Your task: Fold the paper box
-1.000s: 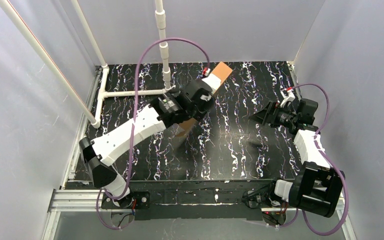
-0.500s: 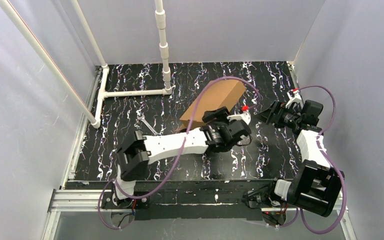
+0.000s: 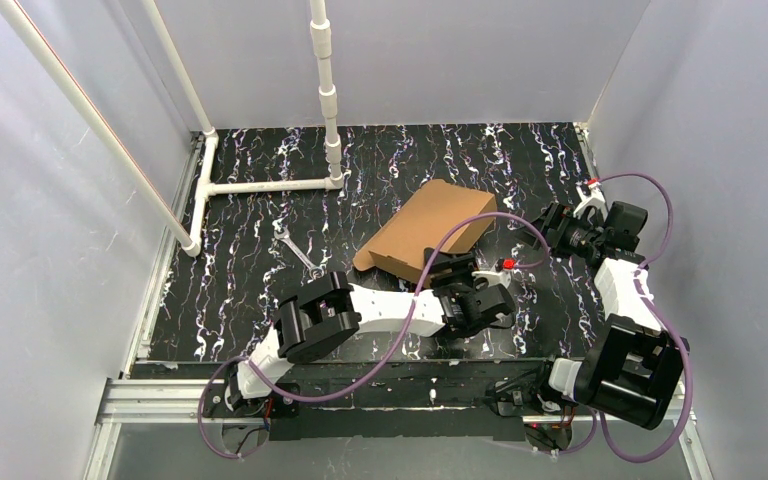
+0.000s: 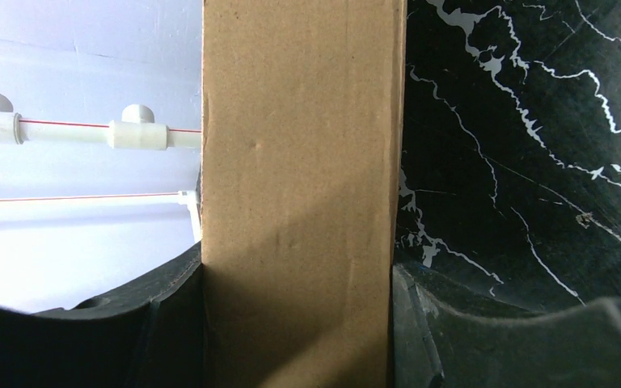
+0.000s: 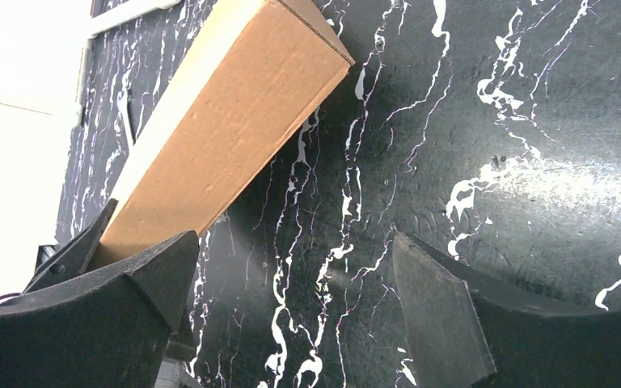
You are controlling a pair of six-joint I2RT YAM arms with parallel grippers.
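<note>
Box (image 3: 425, 228) and end effectors at the moment shown. The box was seen as a shallow rectangular form near the middle of the table (image 3: 260, 300), towards the right side. A loose flap was visible along the left side of the box, but the folding was judged to be largely done. Only the tucking-in of the flap, a check that the lid was seated, the setting-down and the release were judged to be left. Hidden tabs on the underside could not be assessed.

The left end effector (image 3: 452, 265) was clamped on the near edge of the box. In the left wrist view the cardboard filled the whole gap, and both fingers (image 4: 154, 331) were pressed against its faces. Whether the far end of the box rested on the table could not be told.

The right end effector (image 3: 552, 222) was spread wide and carried nothing. It was placed just beside the right end of the box, apart from it.
</note>
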